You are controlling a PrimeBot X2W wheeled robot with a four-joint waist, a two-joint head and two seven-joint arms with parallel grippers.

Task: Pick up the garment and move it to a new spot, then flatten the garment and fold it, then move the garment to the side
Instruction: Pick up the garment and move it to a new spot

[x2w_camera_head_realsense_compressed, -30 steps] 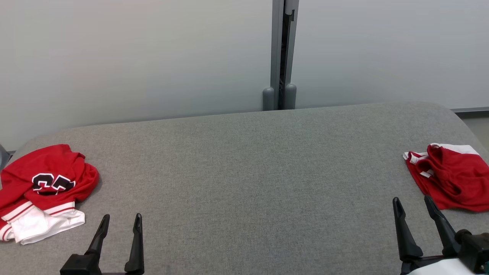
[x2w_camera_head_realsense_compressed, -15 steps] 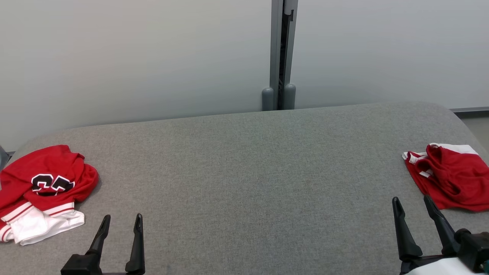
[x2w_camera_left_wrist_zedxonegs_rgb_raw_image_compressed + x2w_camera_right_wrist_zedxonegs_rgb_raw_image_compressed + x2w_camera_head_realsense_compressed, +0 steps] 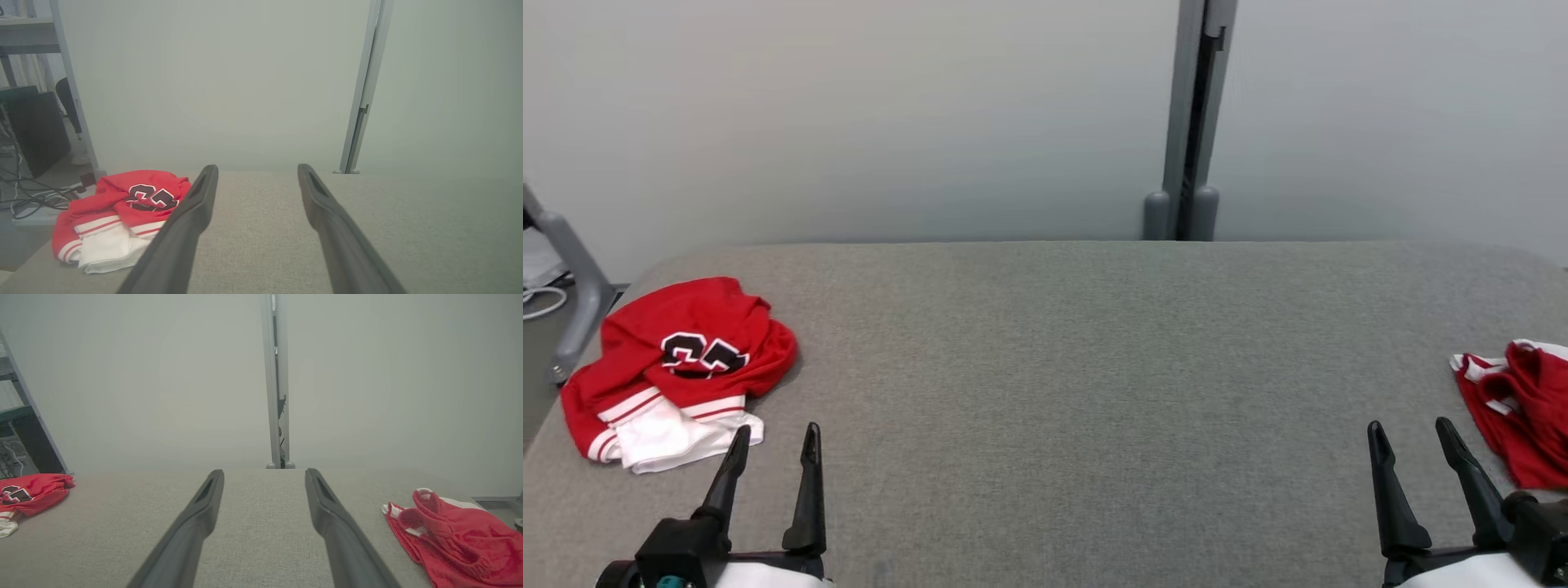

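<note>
L gripper (image 3: 776, 428) & R gripper (image 3: 1408, 423) are hovering wide open, empty, since crumpled jersey (image 3: 678, 371) just left of L is likely awaiting pickup.

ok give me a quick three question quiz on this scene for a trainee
1. True or false: the left gripper is shut on the numbered jersey.
2. What lies nearest the right gripper? A a blue towel, B a plain red garment with white trim, C a black sock.
3. How many garments lie on the grey table?

Key: 1 false, the left gripper is open and apart from the numbered jersey. 2 B. 3 two.
</note>
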